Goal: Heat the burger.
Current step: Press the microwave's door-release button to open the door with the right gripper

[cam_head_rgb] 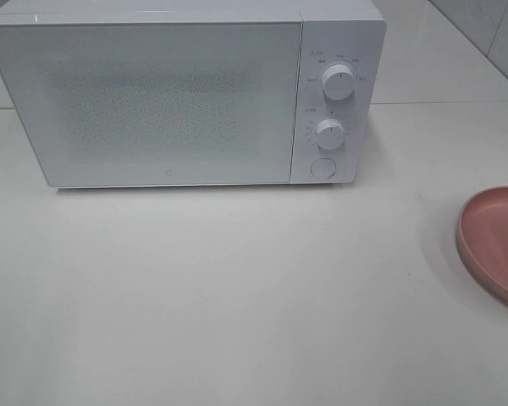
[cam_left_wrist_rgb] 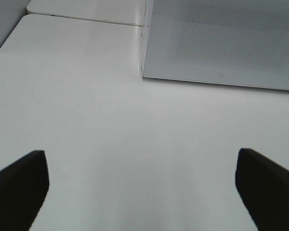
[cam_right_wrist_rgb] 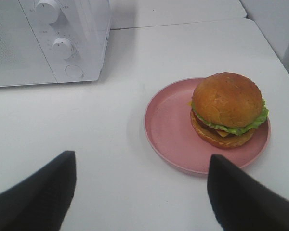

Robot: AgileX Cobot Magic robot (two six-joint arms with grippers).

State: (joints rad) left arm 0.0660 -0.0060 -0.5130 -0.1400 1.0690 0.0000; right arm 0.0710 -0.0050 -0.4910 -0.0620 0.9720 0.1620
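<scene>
Counted: 1 glossy round burger (cam_right_wrist_rgb: 227,109) on 1 smooth pink plate (cam_right_wrist_rgb: 171,127); 1 boxy white microwave (cam_head_rgb: 152,93) with 2 round knobs (cam_head_rgb: 339,82). Found spread apart, empty: left gripper (cam_left_wrist_rgb: 139,161), right gripper (cam_right_wrist_rgb: 140,162).

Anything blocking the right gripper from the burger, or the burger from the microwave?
Nothing visible lies between the right gripper and the burger on its pink plate. The microwave door is shut, blocking the way in.

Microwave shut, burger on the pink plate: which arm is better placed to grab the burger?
Right. The right gripper is open with the burger on the pink plate just ahead of it. The left gripper, also open, faces only the microwave, with no burger in its view.
</scene>
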